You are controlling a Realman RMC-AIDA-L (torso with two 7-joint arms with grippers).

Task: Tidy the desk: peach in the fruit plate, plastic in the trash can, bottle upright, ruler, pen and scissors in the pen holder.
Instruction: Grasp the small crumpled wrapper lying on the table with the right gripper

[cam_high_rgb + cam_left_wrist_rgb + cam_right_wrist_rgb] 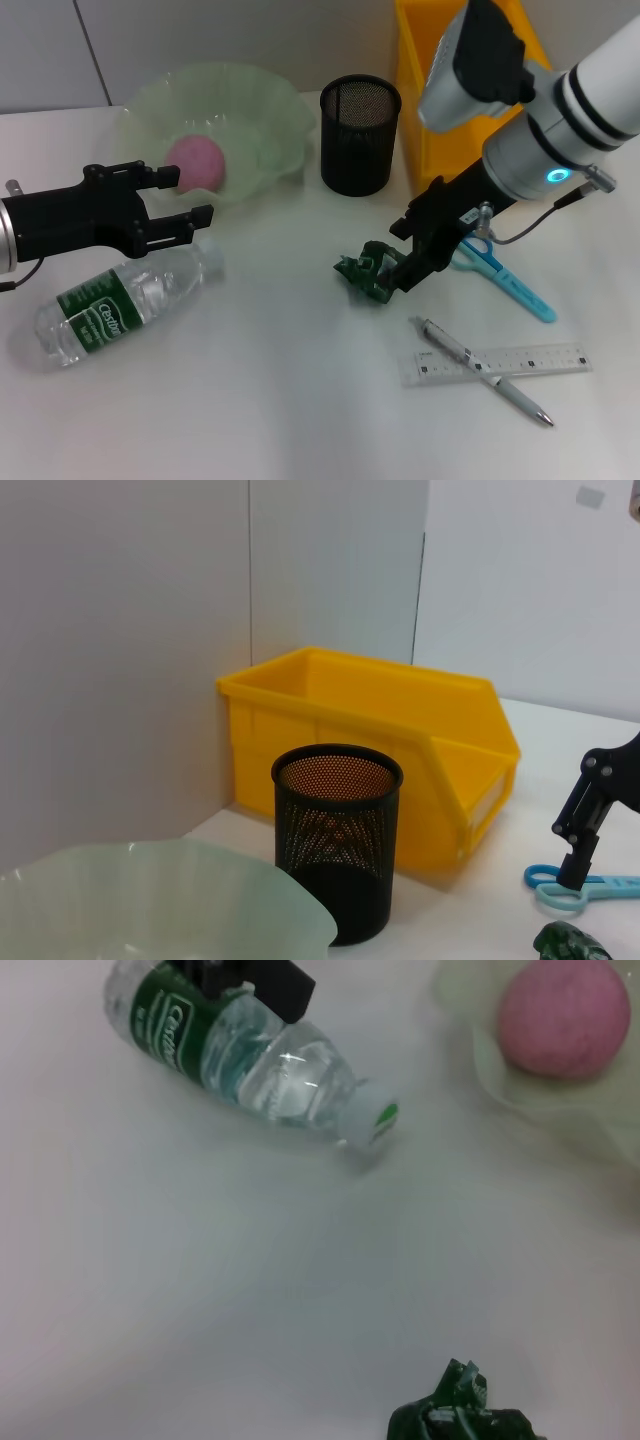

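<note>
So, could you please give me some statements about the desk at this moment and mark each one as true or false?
1. The peach lies in the fruit plate. True.
2. The bottle stands upright. False: it lies on its side on the desk, below the left gripper.
3. The pen holder already holds the scissors. False: the scissors lie on the desk beside the right gripper.
4. The pen lies across the ruler. True.
5. The green plastic is in the trash can. False: it is at the right gripper's jaws, low over the desk, and the trash can stands behind.
</note>
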